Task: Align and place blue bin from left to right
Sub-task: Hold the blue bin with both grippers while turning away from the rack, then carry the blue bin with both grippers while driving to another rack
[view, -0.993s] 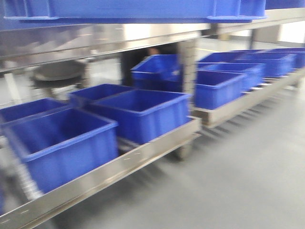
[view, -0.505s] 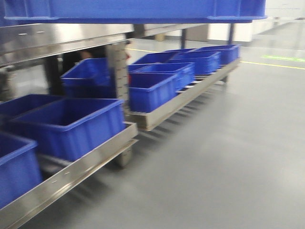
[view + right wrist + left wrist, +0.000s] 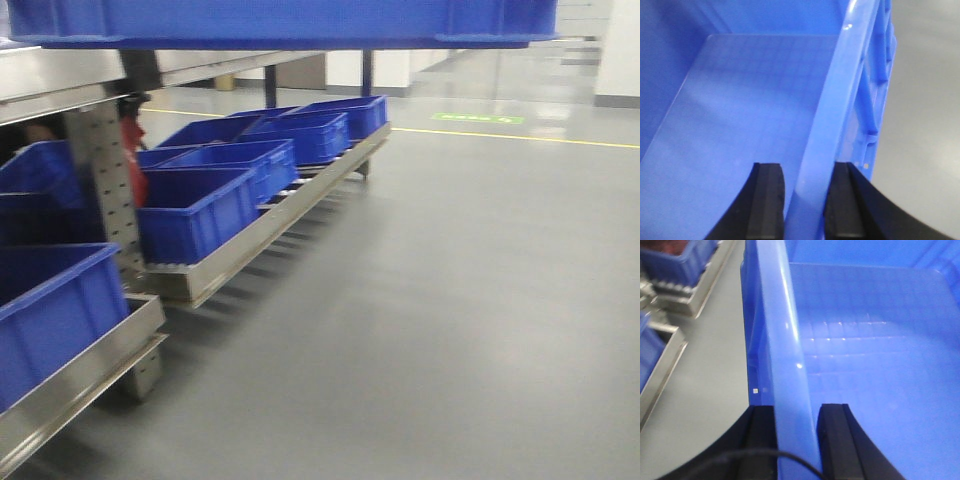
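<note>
The blue bin (image 3: 280,20) hangs across the top edge of the front view, off the ground, with only its underside and lower rim showing. In the left wrist view my left gripper (image 3: 796,435) is shut on the bin's left rim (image 3: 782,340), one black finger outside the wall and one inside. The bin's empty gridded floor (image 3: 875,350) lies to the right of that rim. In the right wrist view my right gripper (image 3: 806,200) is shut on the opposite rim (image 3: 840,90), with the ribbed outer wall (image 3: 880,85) beyond it.
A low steel roller rack (image 3: 230,255) along the left carries several darker blue crates (image 3: 195,210); a nearer crate (image 3: 50,310) sits at the lower left. A perforated steel post (image 3: 105,180) stands between them. Grey floor (image 3: 450,300) spreads right, with a yellow line (image 3: 520,135).
The front view has swung right: the racks and crates have slid to the left and more open floor shows. The bin stays fixed at the top of the view.
</note>
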`<action>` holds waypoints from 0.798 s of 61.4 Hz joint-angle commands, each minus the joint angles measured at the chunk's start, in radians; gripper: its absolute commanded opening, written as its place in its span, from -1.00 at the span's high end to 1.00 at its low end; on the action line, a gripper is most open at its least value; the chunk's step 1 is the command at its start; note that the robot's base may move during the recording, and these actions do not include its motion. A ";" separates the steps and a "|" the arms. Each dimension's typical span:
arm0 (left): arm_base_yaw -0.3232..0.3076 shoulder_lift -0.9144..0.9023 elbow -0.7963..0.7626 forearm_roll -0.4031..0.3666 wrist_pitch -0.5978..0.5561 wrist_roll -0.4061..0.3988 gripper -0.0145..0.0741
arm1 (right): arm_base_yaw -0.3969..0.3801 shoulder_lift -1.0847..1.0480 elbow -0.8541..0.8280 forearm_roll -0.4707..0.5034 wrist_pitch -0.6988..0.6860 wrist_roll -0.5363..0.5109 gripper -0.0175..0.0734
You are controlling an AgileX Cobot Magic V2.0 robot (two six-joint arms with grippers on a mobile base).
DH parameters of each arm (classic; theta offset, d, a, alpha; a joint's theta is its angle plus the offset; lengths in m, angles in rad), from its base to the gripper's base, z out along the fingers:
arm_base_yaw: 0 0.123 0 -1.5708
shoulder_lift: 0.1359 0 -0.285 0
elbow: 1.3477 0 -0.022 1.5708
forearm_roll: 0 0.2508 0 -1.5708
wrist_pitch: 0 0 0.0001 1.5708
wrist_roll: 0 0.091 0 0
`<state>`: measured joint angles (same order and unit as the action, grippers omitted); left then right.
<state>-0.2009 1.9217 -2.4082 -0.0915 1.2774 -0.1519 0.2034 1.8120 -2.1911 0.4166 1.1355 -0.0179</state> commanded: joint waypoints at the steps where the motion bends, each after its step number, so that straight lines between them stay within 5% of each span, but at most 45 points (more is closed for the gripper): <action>1: -0.012 -0.034 -0.019 -0.104 -0.100 0.009 0.67 | 0.009 -0.017 -0.019 0.061 -0.071 -0.035 0.79; 49: -0.012 -0.034 -0.019 -0.104 -0.102 0.009 0.67 | 0.009 -0.017 -0.019 0.061 -0.071 -0.035 0.79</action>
<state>-0.2009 1.9217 -2.4082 -0.0915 1.2754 -0.1519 0.2034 1.8120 -2.1911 0.4166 1.1355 -0.0179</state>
